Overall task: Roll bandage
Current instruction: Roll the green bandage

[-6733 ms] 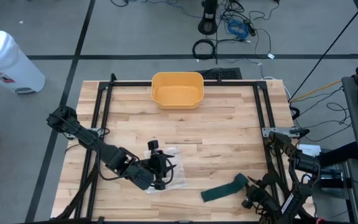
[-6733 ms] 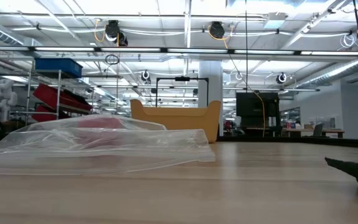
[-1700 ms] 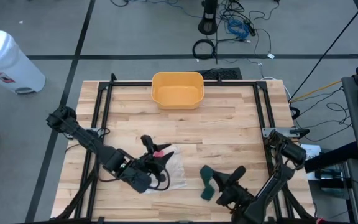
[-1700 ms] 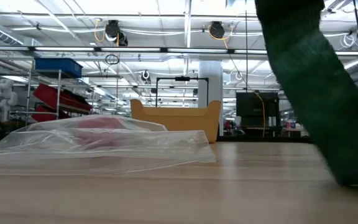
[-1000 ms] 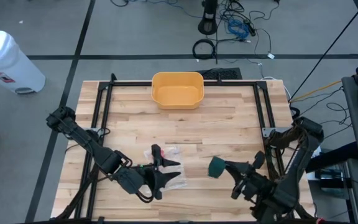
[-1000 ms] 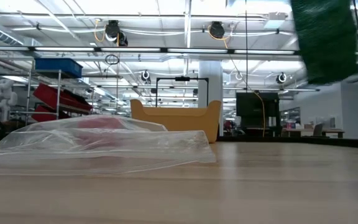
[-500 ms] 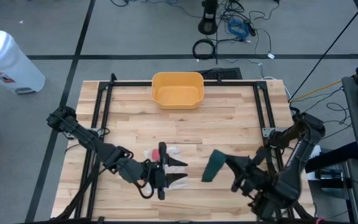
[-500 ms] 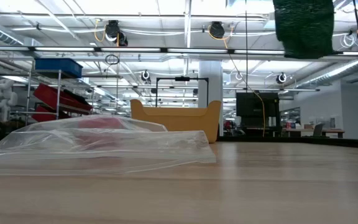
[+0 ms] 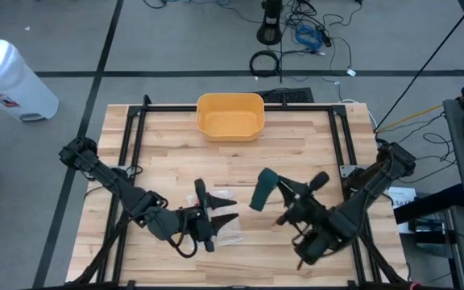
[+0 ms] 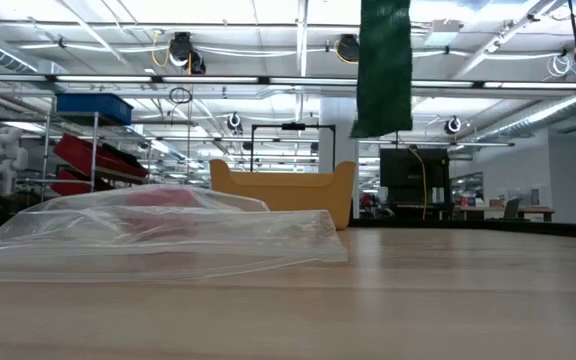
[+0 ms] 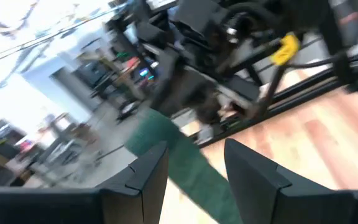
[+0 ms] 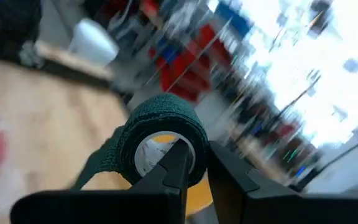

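Bandage [image 9: 260, 191] right of bag [image 9: 225, 217]

text: none legible | labels: sticker on white bin [image 9: 5, 100], unreadable | brands, numbers, signs: none

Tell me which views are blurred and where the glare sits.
Left wrist view: heavy motion blur, green bandage smeared. Right wrist view: background streaked and washed out bright, bandage roll fairly clear. Low view: sharp, ceiling lights glaring. High view: sharp, evenly lit.

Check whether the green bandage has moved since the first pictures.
Yes. The green bandage left the table's near right edge, lifted toward the yellow bin, held by the right claw.
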Motion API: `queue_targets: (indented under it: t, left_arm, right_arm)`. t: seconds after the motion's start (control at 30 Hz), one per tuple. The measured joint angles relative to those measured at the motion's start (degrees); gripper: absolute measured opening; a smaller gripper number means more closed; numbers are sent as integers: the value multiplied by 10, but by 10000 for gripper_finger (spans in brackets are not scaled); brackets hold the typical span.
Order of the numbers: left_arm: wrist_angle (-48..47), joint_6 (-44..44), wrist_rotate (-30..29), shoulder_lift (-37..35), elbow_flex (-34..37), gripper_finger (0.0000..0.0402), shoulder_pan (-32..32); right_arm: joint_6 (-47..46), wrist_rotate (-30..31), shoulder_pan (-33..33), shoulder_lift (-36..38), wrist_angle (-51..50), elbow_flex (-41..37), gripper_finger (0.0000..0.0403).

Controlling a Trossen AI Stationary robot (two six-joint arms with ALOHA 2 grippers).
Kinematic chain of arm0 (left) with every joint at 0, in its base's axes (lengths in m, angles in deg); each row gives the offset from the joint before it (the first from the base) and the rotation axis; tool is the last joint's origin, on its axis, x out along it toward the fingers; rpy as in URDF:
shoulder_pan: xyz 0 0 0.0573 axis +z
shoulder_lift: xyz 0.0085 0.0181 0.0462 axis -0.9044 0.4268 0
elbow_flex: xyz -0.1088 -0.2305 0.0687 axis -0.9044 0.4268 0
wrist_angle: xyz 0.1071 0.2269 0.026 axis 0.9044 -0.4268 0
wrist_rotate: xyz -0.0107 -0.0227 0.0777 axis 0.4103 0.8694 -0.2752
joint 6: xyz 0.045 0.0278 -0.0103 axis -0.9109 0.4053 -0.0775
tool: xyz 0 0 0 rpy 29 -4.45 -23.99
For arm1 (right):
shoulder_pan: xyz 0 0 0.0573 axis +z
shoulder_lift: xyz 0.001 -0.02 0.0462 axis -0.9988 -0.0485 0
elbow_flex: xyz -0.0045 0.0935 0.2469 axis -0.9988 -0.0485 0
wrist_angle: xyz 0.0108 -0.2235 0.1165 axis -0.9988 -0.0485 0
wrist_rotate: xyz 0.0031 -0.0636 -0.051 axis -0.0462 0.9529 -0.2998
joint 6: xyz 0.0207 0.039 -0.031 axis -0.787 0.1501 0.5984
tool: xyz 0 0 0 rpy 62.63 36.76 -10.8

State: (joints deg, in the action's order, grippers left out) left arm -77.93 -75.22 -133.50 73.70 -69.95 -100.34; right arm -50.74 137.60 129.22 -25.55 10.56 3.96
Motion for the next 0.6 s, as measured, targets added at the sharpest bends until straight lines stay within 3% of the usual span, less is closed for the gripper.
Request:
queue_targets:
  t: [0.13, 0.23, 0.33, 0.4, 0.47, 0.6]
  left_arm:
    - [-4, -3, -115, 0, 0, 164, -26]
    - [-4, -13, -176, 0, 0, 164, -43]
    - [-9, -18, -184, 0, 0, 164, -58]
    - [-36, -9, -186, 0, 0, 164, -74]
    - [-85, 13, -199, -2, 0, 164, -99]
    - [-138, 49, -220, -22, 1, 164, -157]
  right_arm:
    - [90, -138, -39, 0, 112, 0, 45]
    - [244, -200, -59, -11, 256, 0, 45]
    - [418, -281, -78, -19, 407, -1, 45]
    - [494, -371, -92, -18, 472, -1, 45]
    - [535, -467, -105, -18, 505, 0, 45]
    - [556, -572, -112, -18, 528, 0, 45]
